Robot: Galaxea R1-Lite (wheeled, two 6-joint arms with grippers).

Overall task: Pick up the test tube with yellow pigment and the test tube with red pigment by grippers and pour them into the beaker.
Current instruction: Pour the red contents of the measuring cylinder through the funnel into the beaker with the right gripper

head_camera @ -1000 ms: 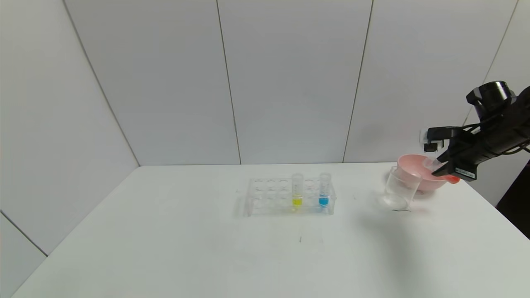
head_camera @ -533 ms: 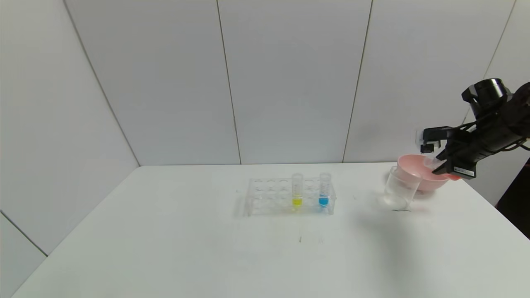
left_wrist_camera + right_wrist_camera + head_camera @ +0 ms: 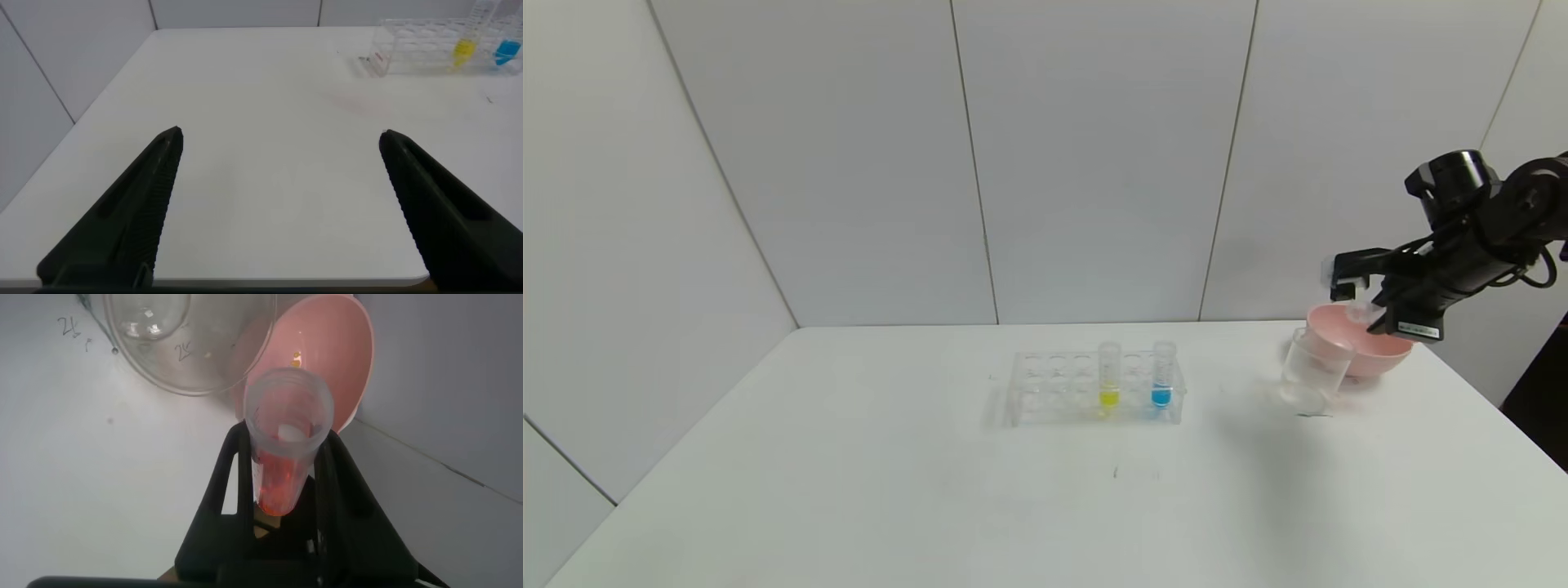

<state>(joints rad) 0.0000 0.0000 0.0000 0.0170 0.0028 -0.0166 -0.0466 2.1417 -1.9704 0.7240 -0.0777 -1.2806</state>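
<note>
orange-red liquid fills the test tube with red pigment (image 3: 284, 449), clamped in the right gripper (image 3: 1382, 317) and tilted over the pink bowl (image 3: 1372, 351) beside the beaker (image 3: 1313, 369). left gripper (image 3: 278, 204) spread wide, empty, over the table (image 3: 270, 131). test tube with yellow pigment (image 3: 1109, 376) racked.

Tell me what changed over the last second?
The right gripper, shut on the red tube, moved slightly toward the robot's left, over the pink bowl, nearer the beaker. The tube is tipped, mouth toward the beaker. Nothing was released. The rack, yellow tube, blue tube and beaker stayed put.
</note>
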